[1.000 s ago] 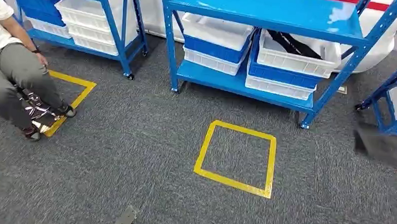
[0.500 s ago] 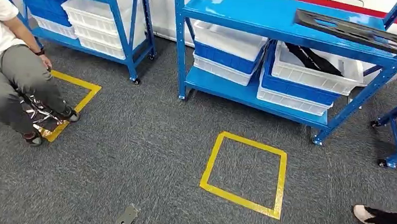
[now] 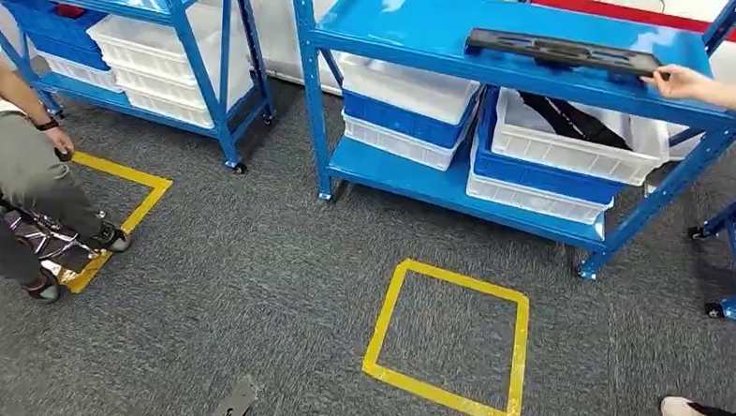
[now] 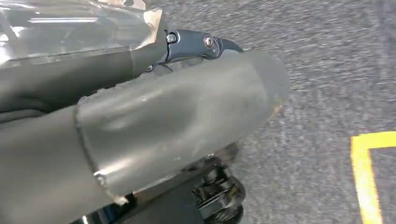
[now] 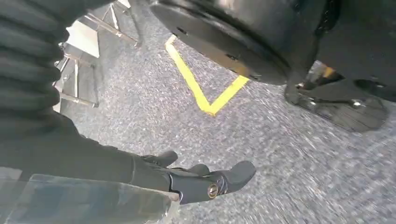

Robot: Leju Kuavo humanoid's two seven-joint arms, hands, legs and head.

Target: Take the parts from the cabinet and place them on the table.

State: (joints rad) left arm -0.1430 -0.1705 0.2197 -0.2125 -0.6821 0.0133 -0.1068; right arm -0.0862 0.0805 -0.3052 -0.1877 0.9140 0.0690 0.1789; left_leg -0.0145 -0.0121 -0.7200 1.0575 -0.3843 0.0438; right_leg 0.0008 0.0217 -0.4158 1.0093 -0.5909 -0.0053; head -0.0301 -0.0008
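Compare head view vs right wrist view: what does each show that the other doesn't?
Head view alone: blue rack with the long black part on its top shelf, a person's hand touching it, white bins, a seated person. Right wrist view alone: the right hand, fingers apart, holding nothing. Both: grey carpet with yellow tape.

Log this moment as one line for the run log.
phase: approach | long flat black part on blue shelf top | person's hand touching part | right hand empty

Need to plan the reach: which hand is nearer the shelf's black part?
Right, probably: the black part lies ahead-right; left hand and right hand both hang low over carpet, far off.
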